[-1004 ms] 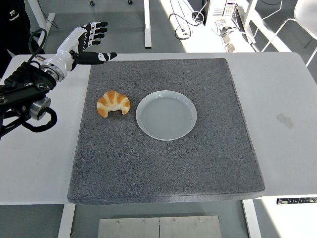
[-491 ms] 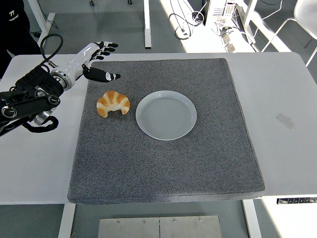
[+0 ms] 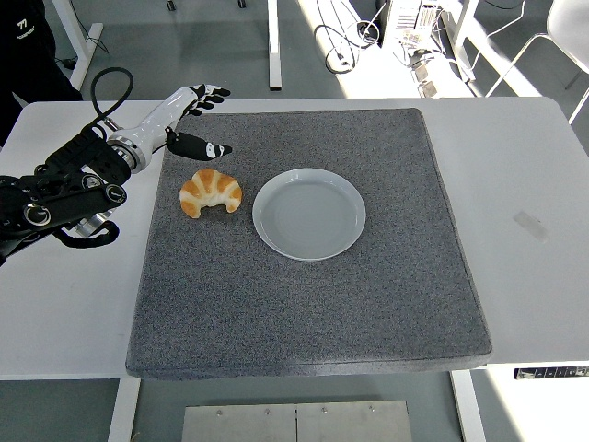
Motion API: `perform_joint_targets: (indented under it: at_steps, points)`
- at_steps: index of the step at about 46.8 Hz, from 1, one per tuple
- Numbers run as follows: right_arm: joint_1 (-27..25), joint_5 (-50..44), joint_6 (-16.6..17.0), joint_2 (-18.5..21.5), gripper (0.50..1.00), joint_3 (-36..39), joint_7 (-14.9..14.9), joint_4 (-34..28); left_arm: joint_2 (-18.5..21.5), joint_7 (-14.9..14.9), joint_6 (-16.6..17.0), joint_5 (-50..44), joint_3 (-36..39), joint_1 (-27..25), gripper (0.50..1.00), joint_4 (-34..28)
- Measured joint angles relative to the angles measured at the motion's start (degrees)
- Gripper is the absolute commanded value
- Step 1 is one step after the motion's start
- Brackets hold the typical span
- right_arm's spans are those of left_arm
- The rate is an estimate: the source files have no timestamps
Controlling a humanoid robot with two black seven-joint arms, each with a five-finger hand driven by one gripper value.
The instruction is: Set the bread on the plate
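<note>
A golden croissant (image 3: 211,191) lies on the grey mat (image 3: 304,304), just left of an empty white plate (image 3: 309,214). My left hand (image 3: 198,118) reaches in from the left edge and hovers just behind and above the croissant. Its fingers are spread and hold nothing, with the thumb (image 3: 204,145) pointing right over the croissant's far side. The right arm is out of view.
The mat covers most of the white table (image 3: 515,193). A small piece of tape (image 3: 531,224) lies on the table at the right. A person in dark clothing (image 3: 26,41) stands at the top left. Table legs and cables show behind the table.
My left hand has moved right and down toward the croissant, from over the mat's far-left corner. The croissant and plate have not moved.
</note>
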Motion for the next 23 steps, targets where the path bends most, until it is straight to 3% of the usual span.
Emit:
perform_joint_targets:
  at_steps: [9,23]
  points:
    - [0.03,0.00,0.00,0.00,1.000,0.00,0.00,0.00,4.04,0.04,-0.06,1.49,2.39,-1.89,0.864,-5.63]
    - [0.01,-0.03,0.00,0.00,1.000,0.00,0.00,0.00,4.46,0.04,0.37,3.22,6.21,-2.10,0.840,-6.12]
